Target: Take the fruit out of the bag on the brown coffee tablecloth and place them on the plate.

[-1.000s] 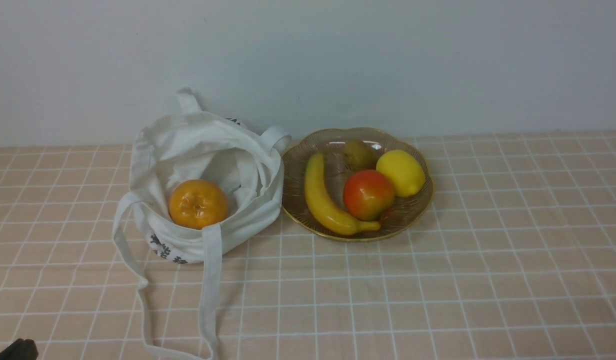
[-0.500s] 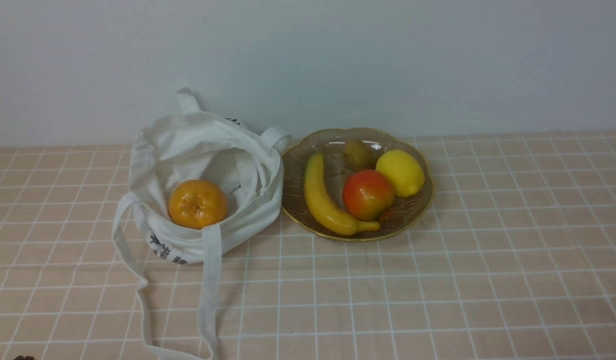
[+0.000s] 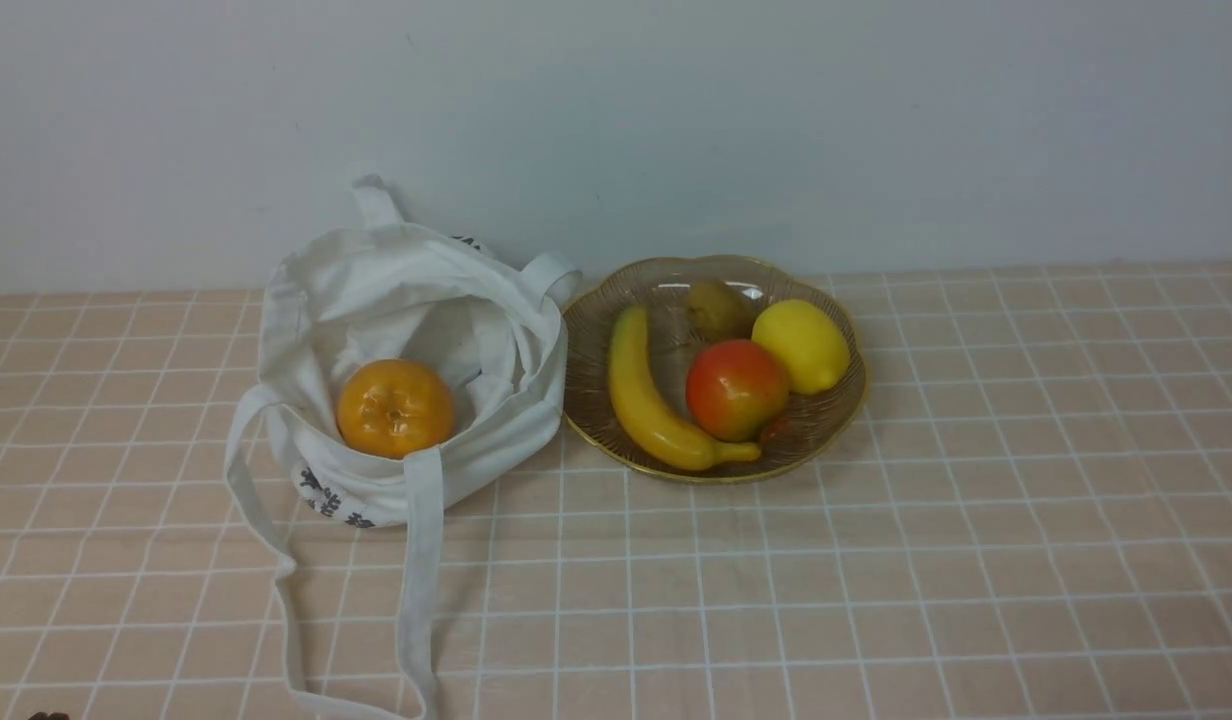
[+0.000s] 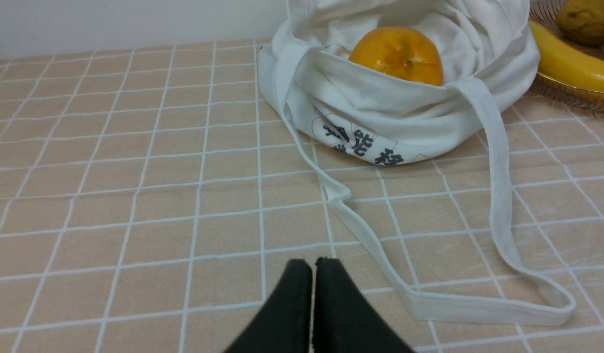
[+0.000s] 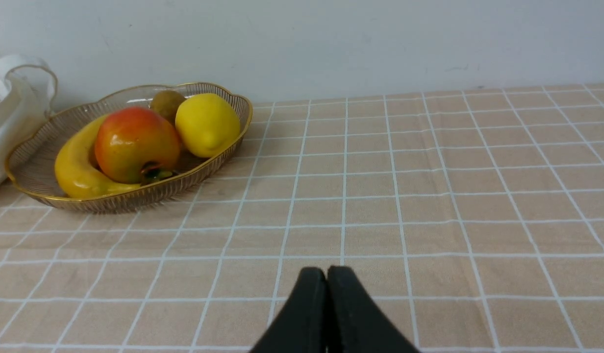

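The orange (image 4: 397, 54) is sitting in the bag (image 4: 380, 113) ahead of the left gripper (image 4: 312, 267), the nearer one, while both it and the right gripper (image 5: 326, 274) are resting pressed together, empty.

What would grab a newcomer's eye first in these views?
Probably the orange fruit sitting in the open white bag on the robot's left side of the checked cloth. Right beside the bag, the amber plate already holds a red fruit, a banana and a lemon. In the wrist views both grippers, left and right, are shut and holding nothing.
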